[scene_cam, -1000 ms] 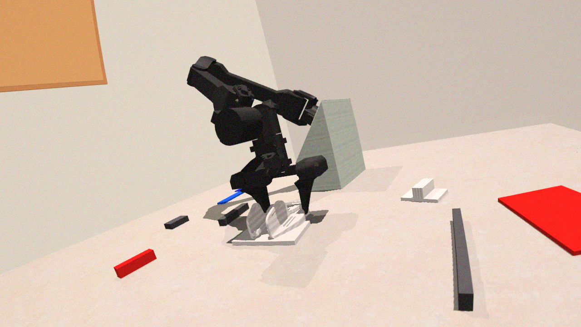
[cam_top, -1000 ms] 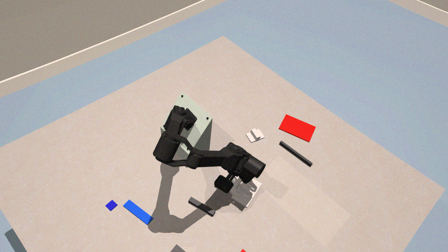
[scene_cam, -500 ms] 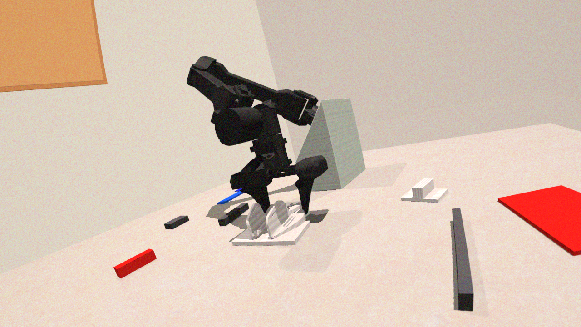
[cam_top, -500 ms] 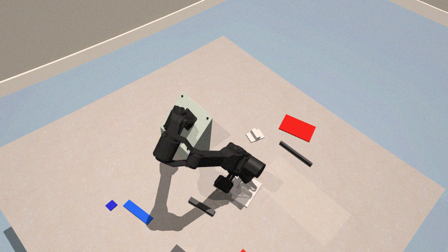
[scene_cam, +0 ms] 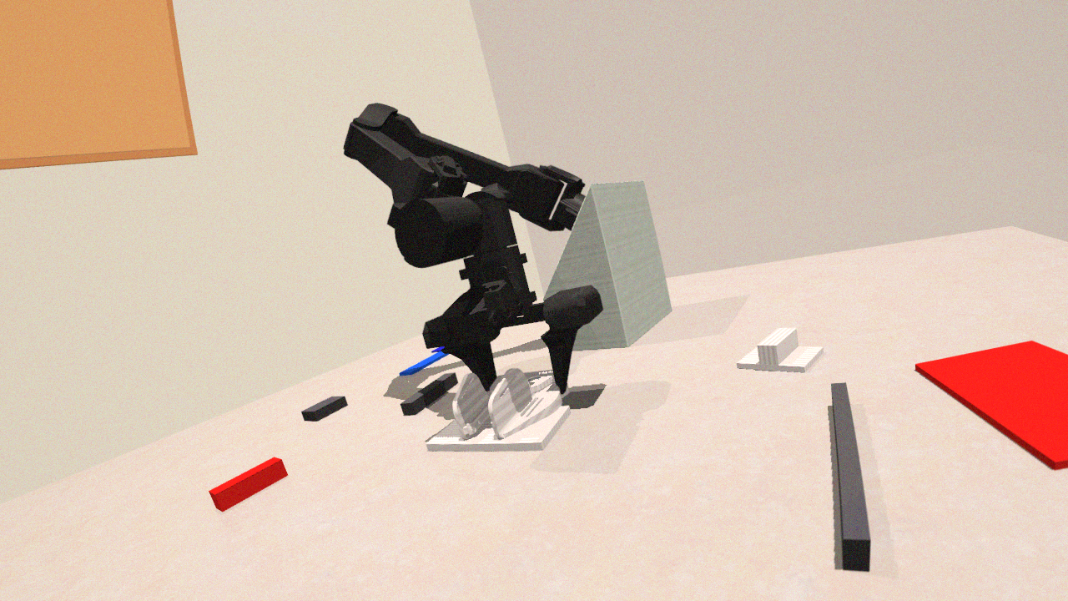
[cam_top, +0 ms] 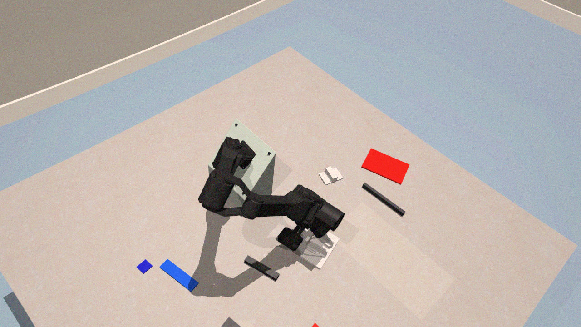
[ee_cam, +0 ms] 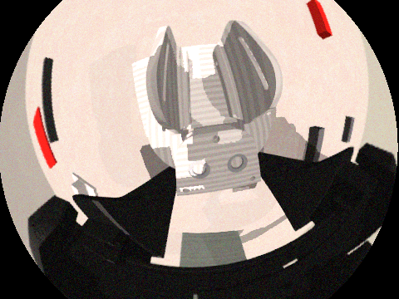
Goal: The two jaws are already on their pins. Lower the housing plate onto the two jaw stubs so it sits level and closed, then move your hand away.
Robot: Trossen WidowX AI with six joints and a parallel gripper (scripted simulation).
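My gripper point(scene_cam: 526, 389) point(ee_cam: 215, 162) points down, its fingers wide apart and shut on the pale housing plate point(ee_cam: 218, 171). The plate spans between the fingertips at the rear of the two jaws, with two round holes facing up and a pin end showing in each. The left jaw point(ee_cam: 160, 87) and right jaw point(ee_cam: 253, 79) stand spread apart above the white base point(scene_cam: 485, 446) point(ee_cam: 141, 93) point(cam_top: 334, 240). The plate looks low and about level. Its underside and the stubs are hidden, so I cannot tell whether it is fully seated. In the top view my arm covers the fingertips.
A white ridged block point(cam_top: 334, 175) point(scene_cam: 776, 352), a red plate point(cam_top: 385, 166) point(scene_cam: 1000, 396) and a long black bar point(cam_top: 383, 199) point(scene_cam: 849, 478) lie to one side. A shorter black bar point(cam_top: 262, 268) point(scene_cam: 429, 393) and blue strip point(cam_top: 176, 272) lie on the other. A green stand point(scene_cam: 631, 261) is behind.
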